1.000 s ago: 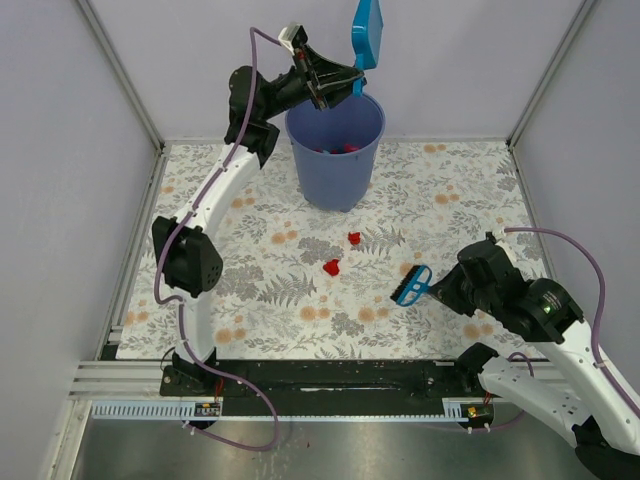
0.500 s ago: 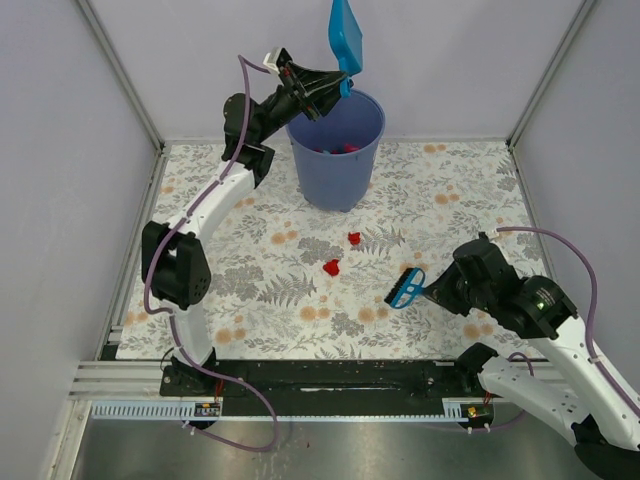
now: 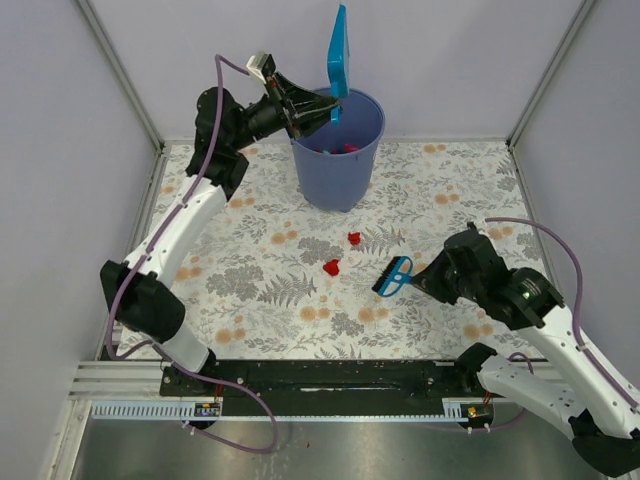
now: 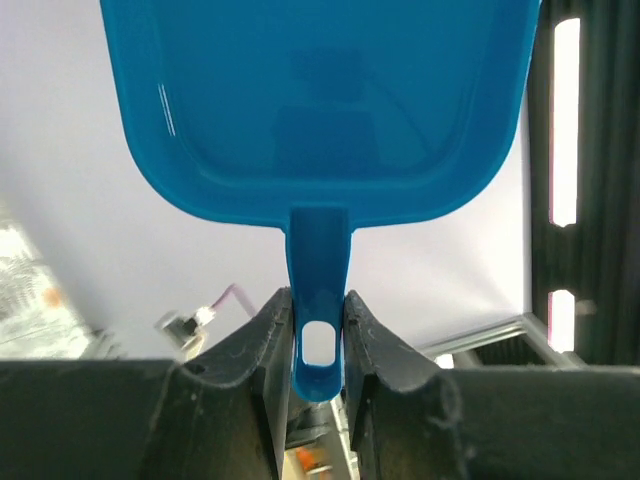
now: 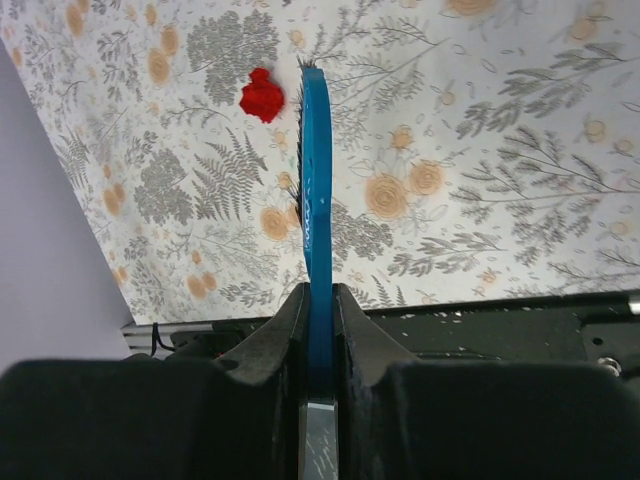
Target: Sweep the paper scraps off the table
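Two red paper scraps (image 3: 331,267) (image 3: 353,238) lie mid-table on the floral table (image 3: 470,200); more red bits (image 3: 340,150) sit inside the blue bucket (image 3: 337,150). My left gripper (image 3: 325,108) is shut on the handle of the blue dustpan (image 3: 339,50), held upright in front of the bucket's middle; the left wrist view shows the dustpan (image 4: 320,110) between the fingers. My right gripper (image 3: 425,279) is shut on a blue brush (image 3: 392,278), low over the table right of the scraps. In the right wrist view the brush (image 5: 316,190) points at one scrap (image 5: 263,95).
The bucket stands at the table's back middle. White walls with metal frame posts enclose the table on three sides. A black slotted rail (image 3: 320,378) runs along the near edge between the arm bases.
My left gripper has swung the dustpan leftward in front of the bucket and turned it edge-on. My right gripper has carried the brush left, closer to the two scraps.
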`<state>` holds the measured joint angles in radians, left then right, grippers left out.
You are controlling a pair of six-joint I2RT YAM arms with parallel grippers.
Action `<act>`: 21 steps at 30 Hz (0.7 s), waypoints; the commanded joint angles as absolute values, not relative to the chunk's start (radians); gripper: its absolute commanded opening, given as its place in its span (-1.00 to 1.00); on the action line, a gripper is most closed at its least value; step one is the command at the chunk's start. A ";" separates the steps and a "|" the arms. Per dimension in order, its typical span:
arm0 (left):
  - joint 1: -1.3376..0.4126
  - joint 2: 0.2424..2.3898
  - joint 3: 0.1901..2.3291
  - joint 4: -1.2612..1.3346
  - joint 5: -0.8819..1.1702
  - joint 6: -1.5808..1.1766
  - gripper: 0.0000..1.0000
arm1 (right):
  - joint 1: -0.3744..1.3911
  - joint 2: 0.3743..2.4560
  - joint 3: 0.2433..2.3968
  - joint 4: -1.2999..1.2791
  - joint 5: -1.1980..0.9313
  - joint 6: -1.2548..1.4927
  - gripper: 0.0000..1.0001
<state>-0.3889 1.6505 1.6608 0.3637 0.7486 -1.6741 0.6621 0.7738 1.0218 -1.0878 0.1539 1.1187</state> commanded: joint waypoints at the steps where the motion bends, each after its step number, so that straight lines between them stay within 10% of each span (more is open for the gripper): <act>1: -0.383 1.542 1.715 0.007 0.795 -1.334 -1.00 | 0.667 0.876 1.032 -0.870 0.094 1.078 -1.00; 10: -0.383 1.419 1.818 -0.740 0.602 -0.789 -1.00 | 0.669 1.199 1.133 -0.655 -0.050 1.013 -1.00; 21: -0.419 1.184 1.631 -1.032 0.318 -0.512 -1.00 | 0.667 1.523 1.272 -0.565 -0.124 0.890 -1.00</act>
